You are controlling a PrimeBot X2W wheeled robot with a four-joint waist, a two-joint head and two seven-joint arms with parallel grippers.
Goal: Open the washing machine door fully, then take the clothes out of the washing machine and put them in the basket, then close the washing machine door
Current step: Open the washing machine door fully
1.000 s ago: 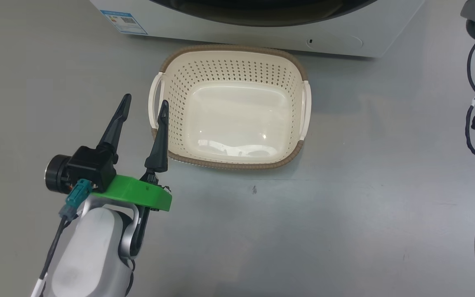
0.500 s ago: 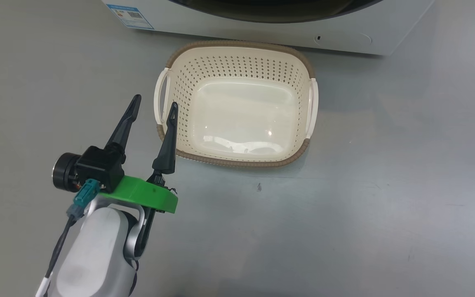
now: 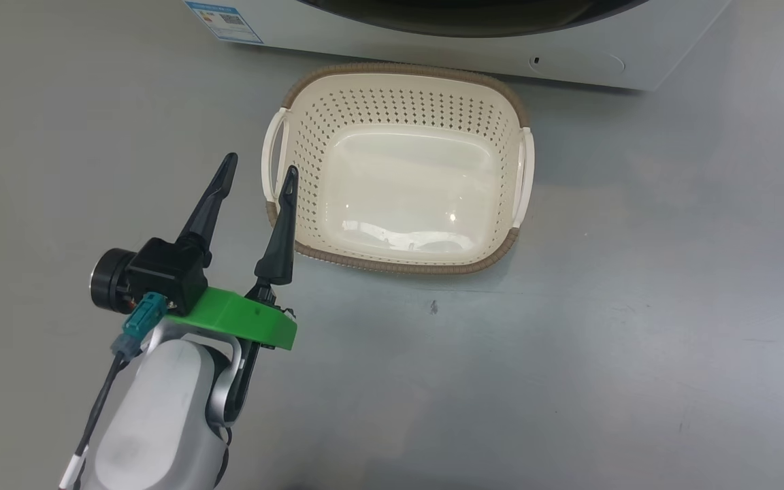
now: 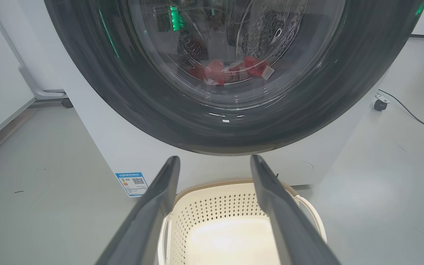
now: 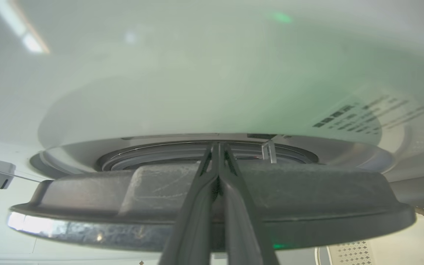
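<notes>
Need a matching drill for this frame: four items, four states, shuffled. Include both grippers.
Items
1 basket
2 clothes
3 left gripper
4 right gripper

States
A shut, tips at the edge of the washing machine door
B open, holding nothing
C empty, on the floor
D inside the drum, behind the door's glass

Pairs: 1-C, 2-D, 3-B, 4-A
</notes>
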